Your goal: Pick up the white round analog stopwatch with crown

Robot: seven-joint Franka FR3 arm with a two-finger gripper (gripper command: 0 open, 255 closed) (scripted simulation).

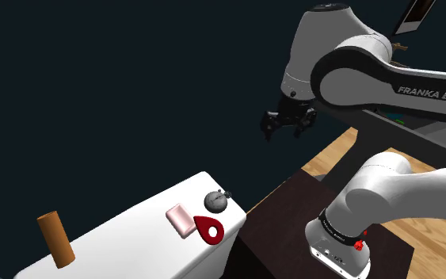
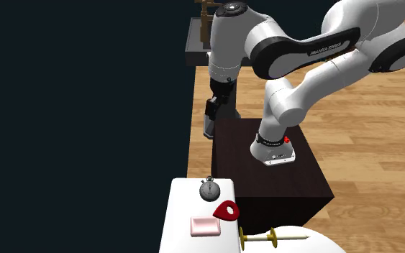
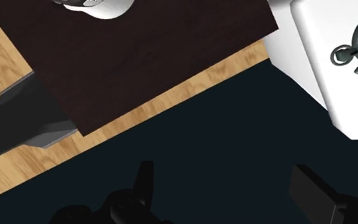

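Grey stopwatch [image 1: 216, 200], one; pink block [image 1: 180, 219], one; red teardrop piece [image 1: 210, 229], one; end effector [image 1: 283, 131] spread, empty, well above.

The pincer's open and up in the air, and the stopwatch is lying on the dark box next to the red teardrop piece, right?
No. The stopwatch lies on the white table, not the dark box, as the second exterior view shows. It is next to the red teardrop piece, and the pincer is open, up in the air.
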